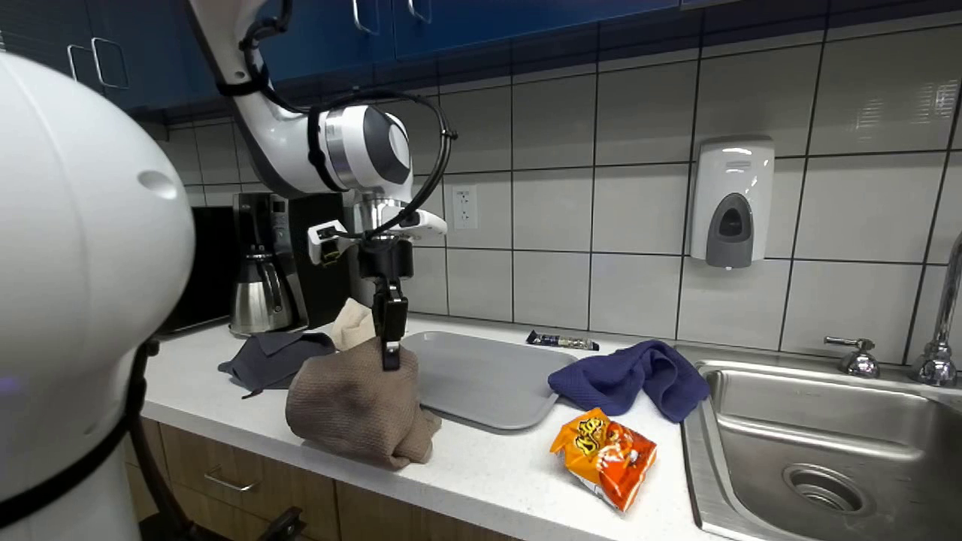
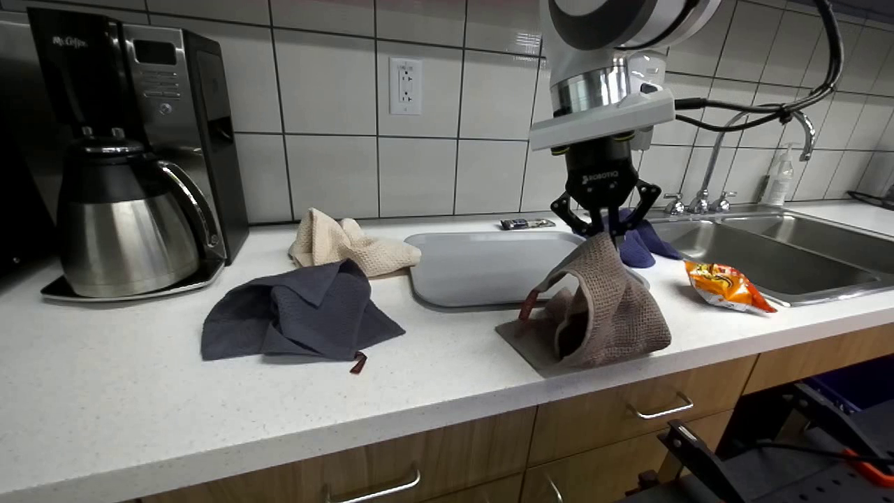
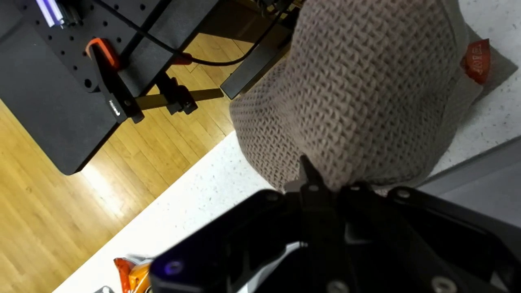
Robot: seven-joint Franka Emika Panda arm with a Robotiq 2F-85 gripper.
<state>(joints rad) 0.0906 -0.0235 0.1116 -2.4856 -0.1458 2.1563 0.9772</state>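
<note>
My gripper [image 1: 391, 353] is shut on the top of a brown waffle-weave towel [image 1: 353, 406]. In an exterior view the fingers [image 2: 606, 227] pinch a raised peak of this towel [image 2: 621, 314], while its lower part rests on the counter near the front edge. In the wrist view the towel [image 3: 358, 93] fills the space beyond the fingertips [image 3: 325, 179], with a red tag at its side. The fingertips are partly hidden by the cloth. A grey tray [image 1: 488, 376] lies just behind the towel; it also shows in an exterior view [image 2: 489, 265].
A dark grey towel [image 2: 300, 311] and a cream towel [image 2: 353, 244] lie beside the coffee maker [image 2: 129, 230]. A blue towel [image 1: 631, 376] and an orange snack bag [image 1: 605, 454] lie between tray and sink [image 1: 699, 466], and a tube lies behind the tray. Blue cabinets [image 1: 518, 26] hang above.
</note>
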